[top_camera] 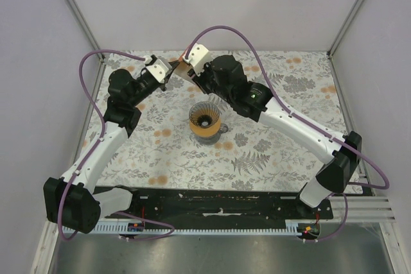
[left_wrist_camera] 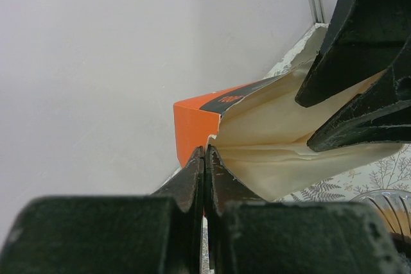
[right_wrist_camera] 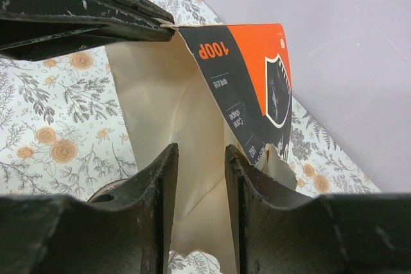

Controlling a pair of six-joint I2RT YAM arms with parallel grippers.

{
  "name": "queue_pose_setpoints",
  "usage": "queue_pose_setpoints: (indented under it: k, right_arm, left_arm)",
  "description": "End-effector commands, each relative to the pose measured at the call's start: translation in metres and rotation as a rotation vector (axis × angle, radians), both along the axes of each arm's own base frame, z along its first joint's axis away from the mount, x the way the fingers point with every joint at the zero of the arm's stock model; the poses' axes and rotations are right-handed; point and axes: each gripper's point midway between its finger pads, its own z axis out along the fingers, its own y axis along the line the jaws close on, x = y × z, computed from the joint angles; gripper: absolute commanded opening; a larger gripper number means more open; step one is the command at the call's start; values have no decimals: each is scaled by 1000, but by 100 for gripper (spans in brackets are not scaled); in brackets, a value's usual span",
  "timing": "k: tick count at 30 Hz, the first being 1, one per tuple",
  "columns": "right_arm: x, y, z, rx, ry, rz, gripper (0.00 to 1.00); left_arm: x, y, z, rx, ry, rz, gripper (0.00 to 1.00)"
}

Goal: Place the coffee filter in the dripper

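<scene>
No single coffee filter was free that I could see. There were only cream filter papers (right_wrist_camera: 154, 113) fanned in the mouth of the torn orange carton (right_wrist_camera: 250, 62). The carton was on the far side of the dripper (top_camera: 205, 120), a touch to its left. It was lifted clear of the worktop (top_camera: 276, 158).

Right gripper (right_wrist_camera: 200, 155): fingers narrowly apart, pushed into the carton mouth with paper showing through the gap, not visibly clamped on anything. Left gripper (left_wrist_camera: 204, 158): fingers fully together, pinching the carton's torn top edge.

Risks as I judged them:
- The papers lay packed together, so closing there could have taken several sheets, or just creased one.
- The left hold was on a thin ragged edge. A pull from the right arm could have torn it further, or slipped the carton loose and dragged it along.
- The dripper stood unheld and close to both arms. A low swing back toward it could have tipped or shoved it.
- The limp paper could have folded and landed across the dripper's rim rather than seating inside.
</scene>
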Motion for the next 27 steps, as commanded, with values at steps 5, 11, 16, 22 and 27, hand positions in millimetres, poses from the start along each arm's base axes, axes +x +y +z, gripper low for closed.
queue_pose_setpoints:
  k: [5, 11, 16, 22, 27]
  right_arm:
    - [9, -8, 29, 53, -83, -43, 50]
    - [3, -7, 41, 99, -113, -13, 53]
    - [-7, -9, 55, 160, -159, 19, 43]
    - [-4, -12, 47, 148, -135, 14, 35]
    - [1, -14, 29, 86, -94, -18, 33]
  left_arm:
    - [-14, -4, 24, -28, -68, -45, 2]
    - [-14, -4, 24, -28, -68, -45, 2]
    - [-14, -5, 22, -27, -63, -49, 2]
    - [-15, -5, 22, -27, -65, -51, 2]
    - [-15, -5, 24, -29, -66, -53, 2]
